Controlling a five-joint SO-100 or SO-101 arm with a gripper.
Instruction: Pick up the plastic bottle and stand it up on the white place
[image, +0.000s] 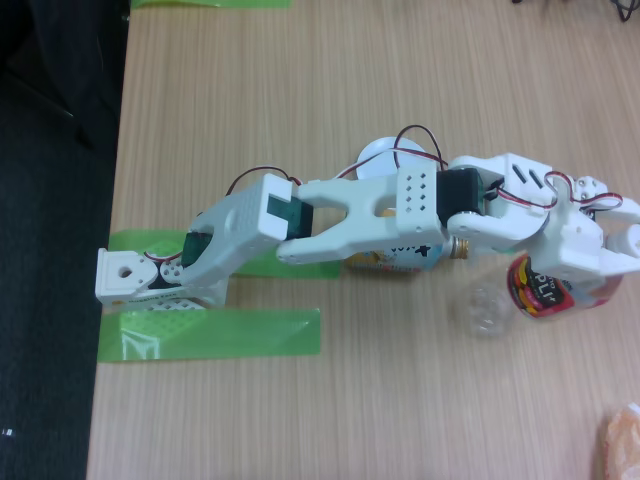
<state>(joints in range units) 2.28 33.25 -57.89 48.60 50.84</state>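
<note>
The plastic bottle (535, 292) is held on its side above the wooden table at the right, its clear base (485, 310) pointing left and its red, black and yellow label partly showing. My white gripper (602, 262) holds the bottle and covers its upper part. How the jaws stand on it is hidden from above. The white place (382, 152) is a small round disc, seen just beyond the forearm and mostly covered by it.
An orange-and-blue bottle-can (400, 262) with a gold cap (460, 248) lies under the forearm. Green tape strips (210, 335) surround the arm's base (125, 275) by the table's left edge. A pale orange thing (622, 440) sits at the bottom right corner.
</note>
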